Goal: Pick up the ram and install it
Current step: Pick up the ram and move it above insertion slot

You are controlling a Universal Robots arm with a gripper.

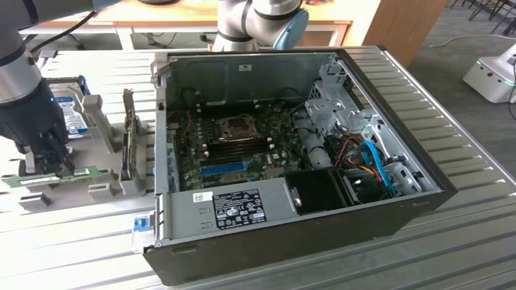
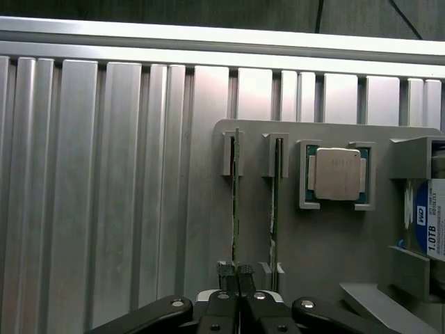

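Found the gripper [image 2: 236, 270] pinched on the ram [image 2: 236, 202] — edge-up above a slot of the grey holder [image 2: 334, 236], beside the computer case [image 1: 322, 238]. Judged light, stiff, fragile — best held by bare board edges.

Two sticks of ram [image 2: 236, 195], one processor [image 2: 337, 174], one hard drive [image 2: 427, 223], one expansion card [image 1: 127, 138], one computer case [image 1: 322, 241]

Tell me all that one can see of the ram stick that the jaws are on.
The ram is a long, thin green circuit board, seen edge-on in the wrist view. It is held long edge down above the slots of a grey holder. The jaws of the gripper are closed on its upper edge. A second stick stands beside it, apart.
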